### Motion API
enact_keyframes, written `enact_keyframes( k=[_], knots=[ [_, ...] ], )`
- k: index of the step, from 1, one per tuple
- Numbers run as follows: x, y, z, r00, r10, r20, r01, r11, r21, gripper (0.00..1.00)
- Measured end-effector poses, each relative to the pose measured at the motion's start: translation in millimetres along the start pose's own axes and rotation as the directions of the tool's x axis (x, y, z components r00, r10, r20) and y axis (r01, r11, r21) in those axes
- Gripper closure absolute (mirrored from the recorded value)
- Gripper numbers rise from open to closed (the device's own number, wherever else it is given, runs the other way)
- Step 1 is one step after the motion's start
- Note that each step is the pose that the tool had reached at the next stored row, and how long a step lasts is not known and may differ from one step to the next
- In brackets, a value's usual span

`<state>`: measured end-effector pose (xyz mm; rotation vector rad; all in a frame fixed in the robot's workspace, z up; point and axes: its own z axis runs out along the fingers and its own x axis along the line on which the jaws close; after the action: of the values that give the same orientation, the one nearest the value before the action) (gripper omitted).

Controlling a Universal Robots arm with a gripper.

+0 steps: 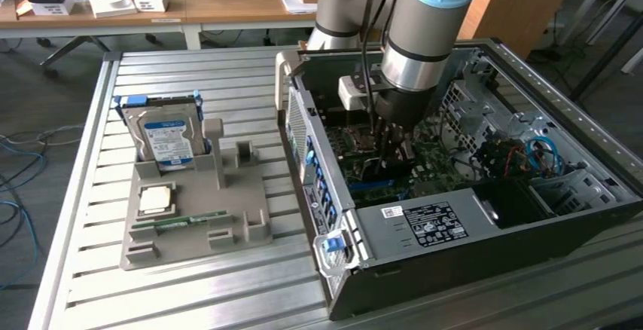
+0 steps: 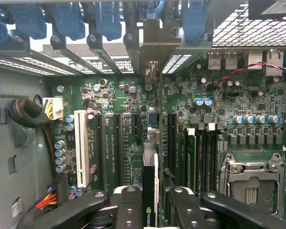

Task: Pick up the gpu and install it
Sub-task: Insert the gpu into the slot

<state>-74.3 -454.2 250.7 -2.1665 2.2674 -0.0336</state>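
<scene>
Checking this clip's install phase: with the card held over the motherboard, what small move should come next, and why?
Probably a slow, straight push down toward the board. The gripper clamps the gpu edge-on inside the case, over the motherboard, parallel to the black expansion slots. I cannot tell whether it is seated.

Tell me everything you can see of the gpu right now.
The gpu is seen edge-on: a thin black card with a logo on its edge and a grey metal bracket at the far end, by the case's rear slots. It stands upright over the green motherboard, the gripper shut on it. Whether it is seated cannot be told.
</scene>
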Motion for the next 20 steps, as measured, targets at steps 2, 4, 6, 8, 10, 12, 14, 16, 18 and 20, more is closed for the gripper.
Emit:
enact_keyframes(
  k=[2,4,6,8,10,12,14,16,18,20],
  knots=[
    [0.0,0.0,0.0,1.0,0.0,0.0,0.0,1.0,0.0,0.74],
    [0.0,0.0,0.2,1.0,0.0,0.0,0.0,1.0,0.0,0.74],
    [0.0,0.0,0.6,1.0,0.0,0.0002,0.0,1.0,0.0,0.74],
    [0.0,0.0,0.5,1.0,0.0,0.0001,0.0,1.0,0.0,0.74],
    [0.0,0.0,0.7,1.0,0.0,-0.0001,0.0,1.0,0.0,0.74],
    [0.0,0.0,0.9,1.0,0.0,0.0001,0.0,1.0,0.0,0.74],
    [0.0,0.0,0.9,1.0,0.0,0.0,0.0,1.0,0.0,0.74],
    [0.0,0.0,0.9,1.0,0.0,0.0001,0.0,1.0,0.0,0.74],
    [0.0,0.0,0.8,1.0,0.0,0.0004,0.0,1.0,0.0001,0.74],
    [0.0,0.0,0.5,1.0,0.0,0.0008,0.0,1.0,0.0001,0.74]
  ],
)
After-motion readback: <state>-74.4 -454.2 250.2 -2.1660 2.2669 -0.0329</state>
